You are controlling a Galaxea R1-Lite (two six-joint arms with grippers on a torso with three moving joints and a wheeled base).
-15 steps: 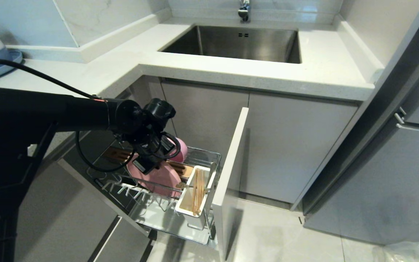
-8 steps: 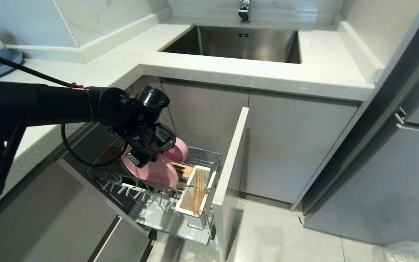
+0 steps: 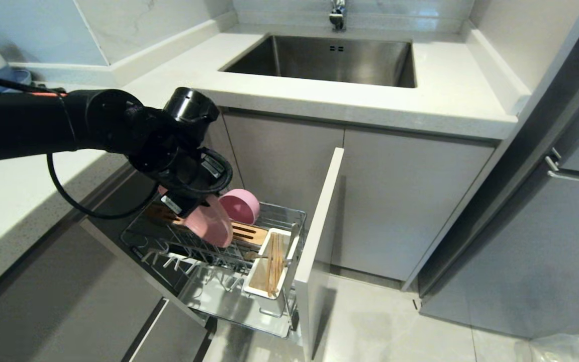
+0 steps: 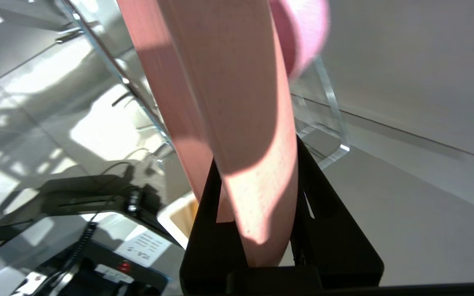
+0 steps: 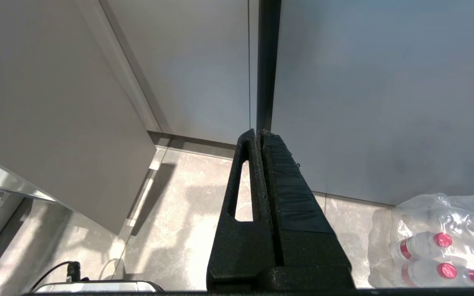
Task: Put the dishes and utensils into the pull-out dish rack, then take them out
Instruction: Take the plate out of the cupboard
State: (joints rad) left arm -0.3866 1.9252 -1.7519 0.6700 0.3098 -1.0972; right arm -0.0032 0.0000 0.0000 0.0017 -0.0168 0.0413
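Left end effector (image 3: 185, 211) clamped on pink plate (image 3: 209, 225), now raised clear of rack (image 3: 289, 221) prongs vs. 1 s ago; unloading underway, probably. Bowl (image 3: 239, 206), chopsticks (image 3: 272, 264) remain. Right end effector (image 5: 260, 142) shut, empty, parked.

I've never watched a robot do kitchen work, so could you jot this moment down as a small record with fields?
Place: pull-out dish rack open below the sink
Left gripper: shut on the pink plate, held above the rack
Pink bowl: in the rack, on its side
Chopsticks: standing in the white utensil holder
Right gripper: shut, holding nothing, away from the rack
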